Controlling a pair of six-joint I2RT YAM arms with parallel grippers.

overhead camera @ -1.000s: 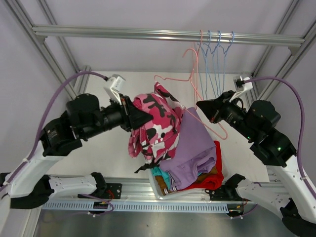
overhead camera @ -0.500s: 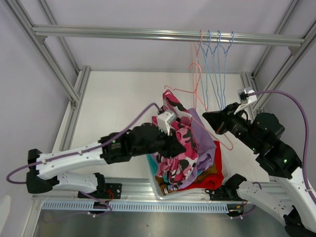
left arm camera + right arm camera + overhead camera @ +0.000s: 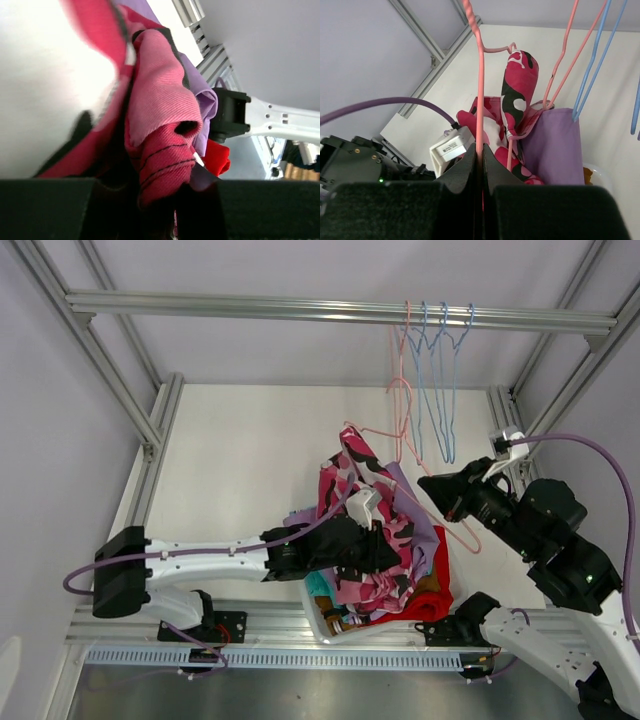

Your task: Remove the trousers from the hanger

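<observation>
Two grips | left end effector point(image 3: 159, 200) clamping pink camouflage cloth trousers point(image 3: 352, 465) for pulling free | right end effector point(image 3: 481, 159) pinching pink wire hanger point(image 3: 480, 90) for bracing

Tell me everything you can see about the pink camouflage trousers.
The pink camouflage trousers are soft cloth printed in pink, red, black and white patches. They are bunched and crumpled: one end rises to the pink hanger and seems hooked on its wire, the rest drapes over the lilac garment. The left gripper is shut on their lower folds; the right gripper pinches the hanger.
</observation>
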